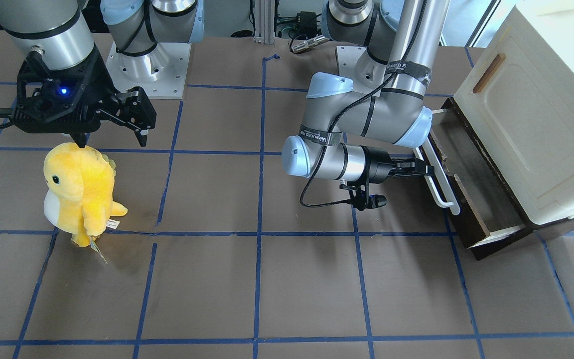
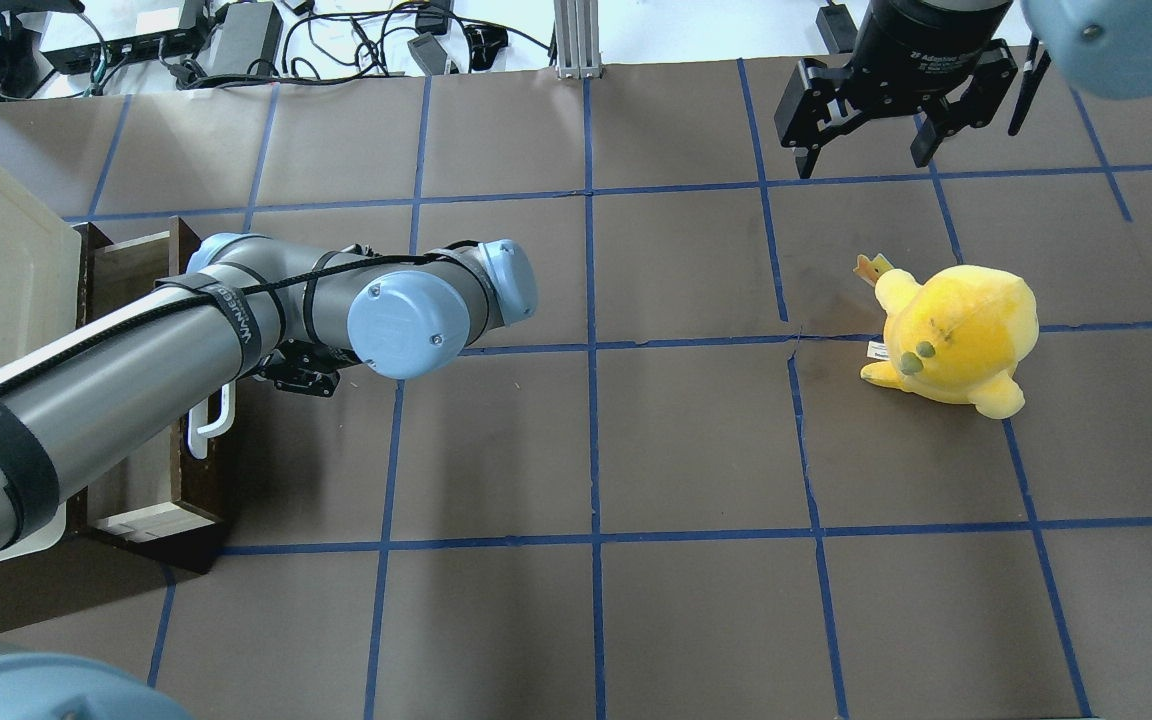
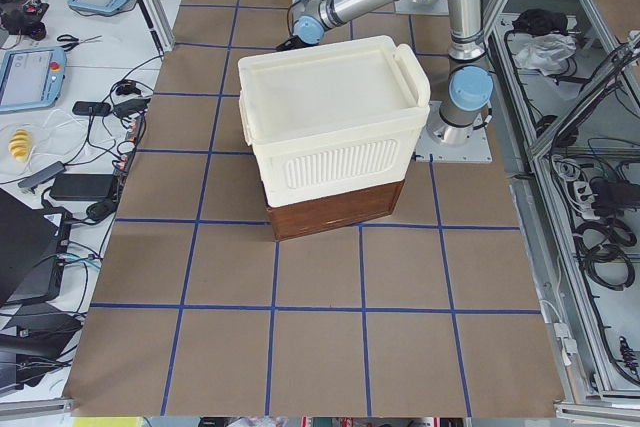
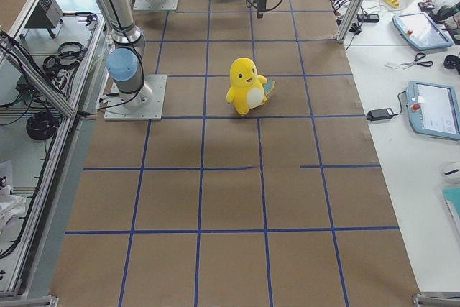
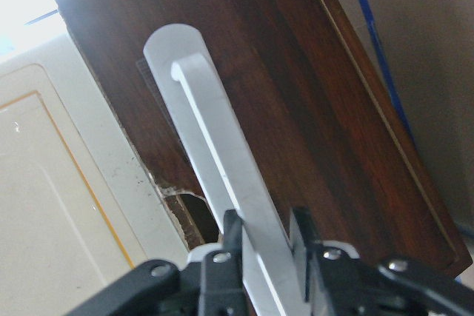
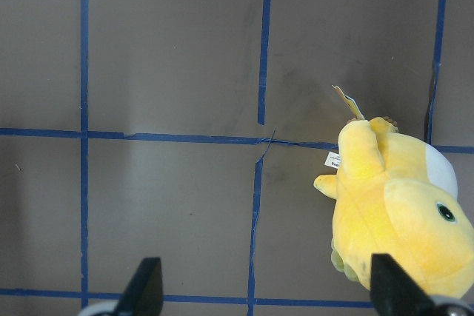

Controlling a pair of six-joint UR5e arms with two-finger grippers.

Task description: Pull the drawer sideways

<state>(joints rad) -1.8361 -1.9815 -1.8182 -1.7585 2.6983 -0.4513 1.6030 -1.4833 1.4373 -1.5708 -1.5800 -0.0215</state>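
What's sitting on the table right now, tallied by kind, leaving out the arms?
dark brown drawer: 1
cream cabinet: 1
yellow plush toy: 1
Total: 3

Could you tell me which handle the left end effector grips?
The long white bar handle on the drawer, not the small wooden handle on the cream door.
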